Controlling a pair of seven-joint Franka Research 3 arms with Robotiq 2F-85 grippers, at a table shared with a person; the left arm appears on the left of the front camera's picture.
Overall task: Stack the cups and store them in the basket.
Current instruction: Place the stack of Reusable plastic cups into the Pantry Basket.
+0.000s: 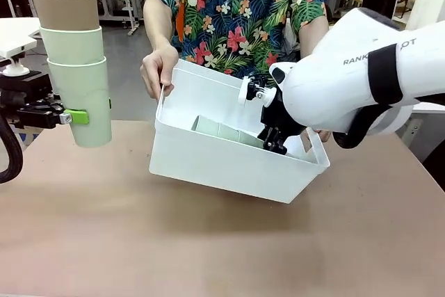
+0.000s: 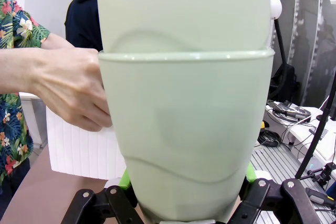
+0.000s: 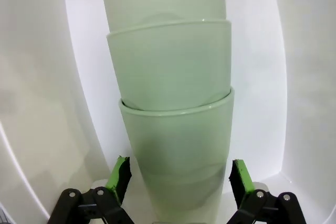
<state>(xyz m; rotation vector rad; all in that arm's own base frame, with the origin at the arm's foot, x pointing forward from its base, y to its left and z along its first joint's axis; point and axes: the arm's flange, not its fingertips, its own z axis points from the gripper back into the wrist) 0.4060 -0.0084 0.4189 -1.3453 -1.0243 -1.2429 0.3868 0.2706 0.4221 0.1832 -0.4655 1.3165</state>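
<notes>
My left gripper [image 1: 87,117] is shut on the lowest cup of an upright stack of three: a mint cup [image 1: 87,95], a second mint cup [image 1: 73,45] and a tan-brown cup [image 1: 66,10] on top. It hangs above the table's left side; the same stack [image 2: 184,129] rises close between the fingers of that gripper [image 2: 188,203]. A person holds the white basket [image 1: 222,165] tilted toward me. A stack of mint cups [image 1: 222,130] lies inside it. My right gripper [image 1: 272,140] reaches into the basket, and its pads [image 3: 119,179] stand a little off the bottom cup [image 3: 176,140].
The person's hand [image 1: 158,71] grips the basket's left rim, seen also as a hand [image 2: 68,90] against the basket wall [image 2: 79,150]. The brown table [image 1: 208,241] is bare in front of the basket. My right arm's white body [image 1: 354,74] overhangs the basket's right end.
</notes>
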